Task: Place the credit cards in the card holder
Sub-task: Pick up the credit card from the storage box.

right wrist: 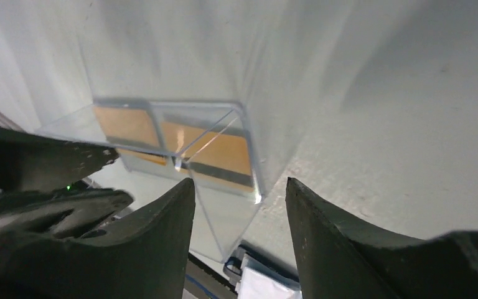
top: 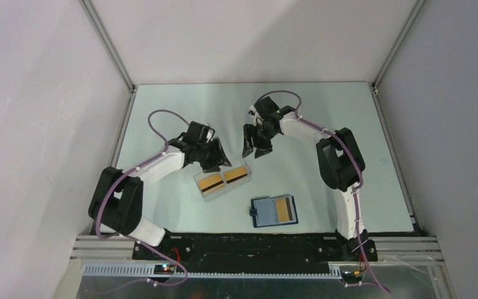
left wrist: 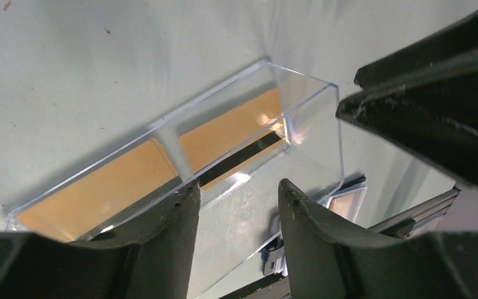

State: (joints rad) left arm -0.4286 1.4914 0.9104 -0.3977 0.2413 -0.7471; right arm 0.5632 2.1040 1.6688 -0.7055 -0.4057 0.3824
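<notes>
Two gold-tan credit cards [top: 211, 182] [top: 236, 174] with dark stripes lie in a clear tray [top: 206, 195]. A third card [top: 284, 210] rests on the open navy card holder [top: 262, 213] near the front edge. My left gripper [top: 219, 166] is open and empty, just behind the tray. My right gripper [top: 254, 154] is open and empty, behind and to the right of the tray. The left wrist view shows my left gripper [left wrist: 236, 187] above the tray wall [left wrist: 311, 112] and the cards [left wrist: 230, 128]. The right wrist view shows my right gripper [right wrist: 239, 184] above a tray corner, with a card [right wrist: 221, 149] beyond.
The table [top: 323, 124] is pale green with walls on three sides. A black rail [top: 249, 246] runs along the front by the arm bases. The other gripper's fingers show in each wrist view [left wrist: 423, 106] [right wrist: 37, 162].
</notes>
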